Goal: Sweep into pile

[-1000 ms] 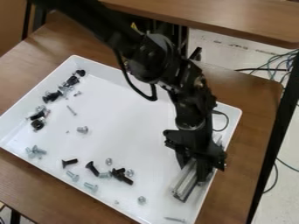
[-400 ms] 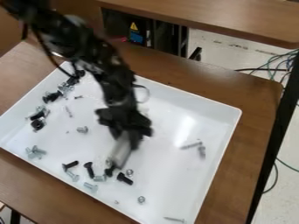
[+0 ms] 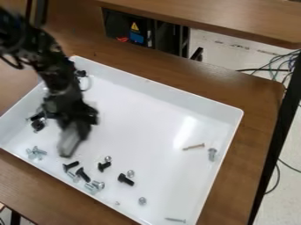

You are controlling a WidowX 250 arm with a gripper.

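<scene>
Over the left part of the white tray (image 3: 144,118) hangs the black gripper (image 3: 73,127), shut on a grey metal bar (image 3: 69,143) whose lower end is near the tray floor. Just below the bar lie black screws (image 3: 70,165) and silver screws (image 3: 90,187). Another black screw (image 3: 126,179) lies to the right, beside small silver nuts. Silver screws (image 3: 36,152) are grouped at the lower left. Black hardware (image 3: 38,125) sits left of the gripper, partly hidden by the arm. At the tray's right side are a long screw (image 3: 194,146) and a silver bolt (image 3: 212,154).
The tray's raised walls (image 3: 229,132) surround the work area. It stands on a brown wooden table (image 3: 258,101). Another table edge (image 3: 223,22) is at the back, with cables (image 3: 283,59) on the floor at right.
The gripper has swept from the tray's right side to its left with the bar. Several screws near the bottom middle have shifted, and the two pieces at the right are uncovered.
</scene>
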